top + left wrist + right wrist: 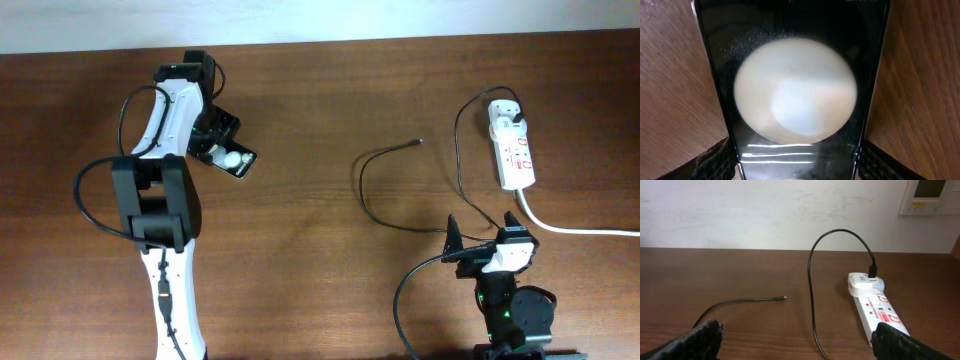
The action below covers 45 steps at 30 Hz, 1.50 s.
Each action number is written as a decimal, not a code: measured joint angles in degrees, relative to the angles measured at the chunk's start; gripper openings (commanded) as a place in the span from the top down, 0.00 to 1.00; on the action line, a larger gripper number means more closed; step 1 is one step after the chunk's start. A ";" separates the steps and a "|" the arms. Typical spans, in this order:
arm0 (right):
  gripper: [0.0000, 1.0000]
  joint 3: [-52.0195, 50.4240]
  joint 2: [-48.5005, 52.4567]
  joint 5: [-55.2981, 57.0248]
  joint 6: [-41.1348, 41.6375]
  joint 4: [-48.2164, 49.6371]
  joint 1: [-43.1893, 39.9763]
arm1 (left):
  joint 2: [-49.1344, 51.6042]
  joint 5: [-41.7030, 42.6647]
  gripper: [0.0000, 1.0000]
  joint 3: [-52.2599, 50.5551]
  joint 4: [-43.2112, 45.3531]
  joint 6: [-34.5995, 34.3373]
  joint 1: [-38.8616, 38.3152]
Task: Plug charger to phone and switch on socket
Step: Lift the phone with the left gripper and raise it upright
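1. One brown wooden surface [320, 80] is seen, with two arms at it, one to each side.
2. One phone [238, 160] is found at the far left of the surface, lying flat at a slant. A round white spot is shown on its dark screen.
3. The left hand [218, 143] is placed directly over the phone. In the left wrist view, two padded fingers [715, 160] are seen, one at each long edge of the phone. They are spread as wide as the phone, and it is gripped between them.
4. One socket [514, 160], a white strip with red marks, is laid at the far right. One thick white cord [570, 229] is led from its near end off to the right edge.
5. One charger [361, 185] is seen as a thin black cable. Its white plug [505, 112] is seated in the far end of the socket. Its connector tip [419, 142] is left bare on the surface, between the phone and the socket and well apart from the phone.
6. The right hand [484, 232] is held near the front edge, close to the socket's near end. Its two fingers [705, 335] are spread wide, and nothing is held between them.
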 measured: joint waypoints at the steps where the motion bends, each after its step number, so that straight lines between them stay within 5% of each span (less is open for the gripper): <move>1: 0.01 0.00 0.00 0.00 0.04 0.00 0.00 | 0.26 0.02 0.38 0.85 -0.70 0.63 0.00; 19: 0.01 0.00 0.00 0.00 0.02 0.00 0.00 | 0.90 0.42 0.41 29.53 -25.49 9.09 0.02; 35: 0.01 0.00 0.00 0.00 0.02 0.00 0.00 | -0.50 3.69 0.41 30.97 -26.01 17.62 0.02; 45: 0.01 0.00 0.00 0.00 0.02 0.00 0.00 | -18.43 8.94 0.41 31.02 -26.10 22.84 0.00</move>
